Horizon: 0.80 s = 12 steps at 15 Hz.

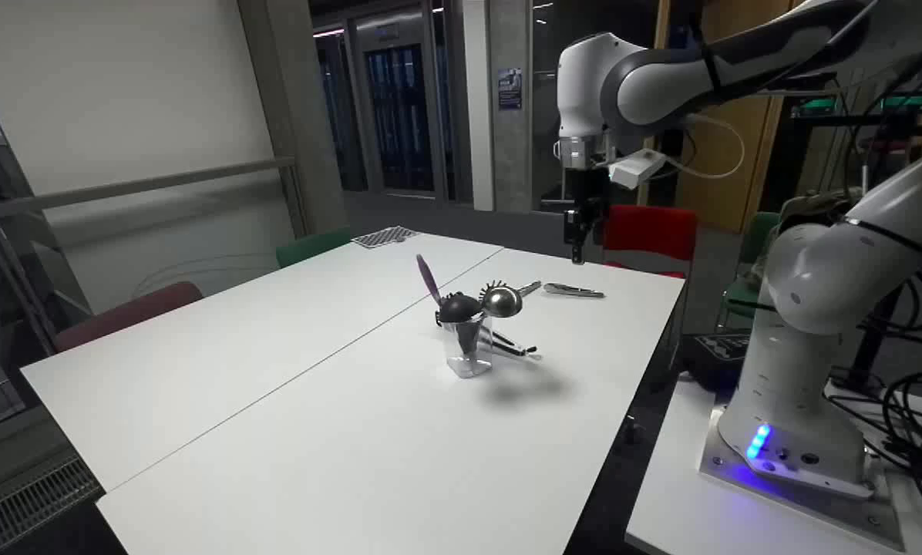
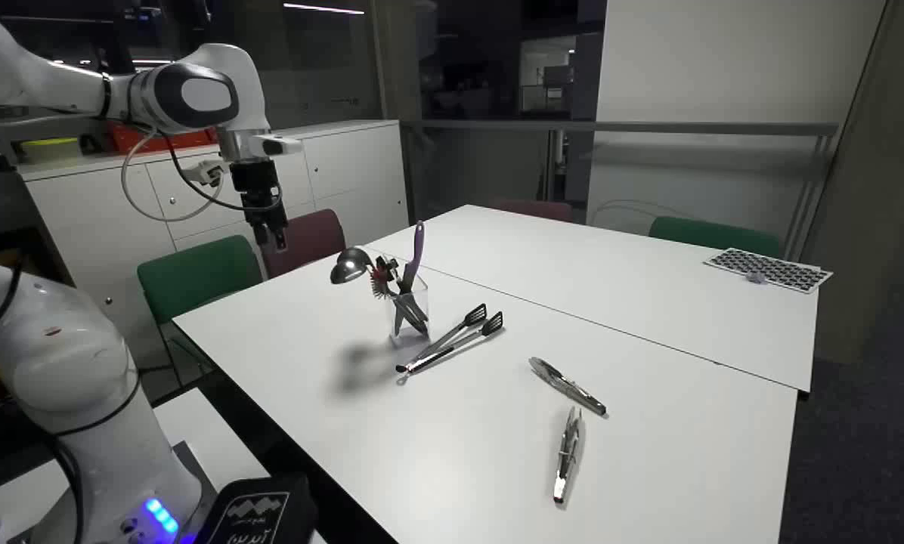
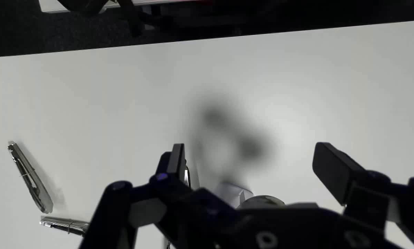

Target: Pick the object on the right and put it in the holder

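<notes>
Two slim dark-silver tongs lie flat on the table. One pair [image 1: 573, 290] is rightmost in an exterior view and also shows in another exterior view [image 2: 568, 457] and the wrist view [image 3: 30, 176]. The second pair [image 2: 568, 387] lies beside it, partly hidden by my gripper in the wrist view [image 3: 63, 224]. I cannot tell which is the object. The holder, a clear cup [image 1: 456, 356], stands upright with a ladle, a purple-handled utensil and dark utensils; it also shows in the wrist view [image 3: 232, 193]. My gripper [image 3: 248, 152] is open and empty, high above the table.
Larger tongs with black slotted heads [image 2: 452, 344] lie on the table right beside the cup. A patterned sheet [image 2: 769, 270] lies at a far corner. The table edge [image 3: 193, 40] runs along the robot's side. Chairs stand around the table.
</notes>
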### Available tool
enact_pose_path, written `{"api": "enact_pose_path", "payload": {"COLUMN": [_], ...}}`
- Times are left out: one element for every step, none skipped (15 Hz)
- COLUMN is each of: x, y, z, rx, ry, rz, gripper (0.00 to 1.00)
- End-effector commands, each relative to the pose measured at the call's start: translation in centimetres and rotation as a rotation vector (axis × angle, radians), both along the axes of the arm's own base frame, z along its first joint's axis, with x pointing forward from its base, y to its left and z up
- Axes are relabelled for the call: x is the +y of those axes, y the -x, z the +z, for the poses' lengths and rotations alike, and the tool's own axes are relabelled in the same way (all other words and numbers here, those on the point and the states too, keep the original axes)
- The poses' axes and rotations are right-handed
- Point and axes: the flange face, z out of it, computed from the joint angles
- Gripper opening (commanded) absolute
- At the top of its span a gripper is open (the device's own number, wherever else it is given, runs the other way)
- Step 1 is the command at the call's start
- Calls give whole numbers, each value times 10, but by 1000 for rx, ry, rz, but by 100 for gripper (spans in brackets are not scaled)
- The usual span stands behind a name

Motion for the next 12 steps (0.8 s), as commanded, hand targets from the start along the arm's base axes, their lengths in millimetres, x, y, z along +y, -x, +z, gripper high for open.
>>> {"api": "enact_pose_path", "payload": {"x": [0,0,0,0,0,0,-9,-18,-35,-47,-65,-82], "y": [0,0,0,0,0,0,-5,-9,-17,-21,-30,-37], "z": [0,0,0,0,0,0,2,4,9,12,14,15], "rx": [2,2,2,1,1,1,-13,-23,-36,-35,-22,-18], "ry": [0,0,0,0,0,0,-15,-50,-87,-109,-129,-129], "rz": [0,0,0,0,0,0,-48,-92,-155,-193,-240,-294], "gripper": [100,100,100,100,100,100,100,100,100,100,100,100]}}
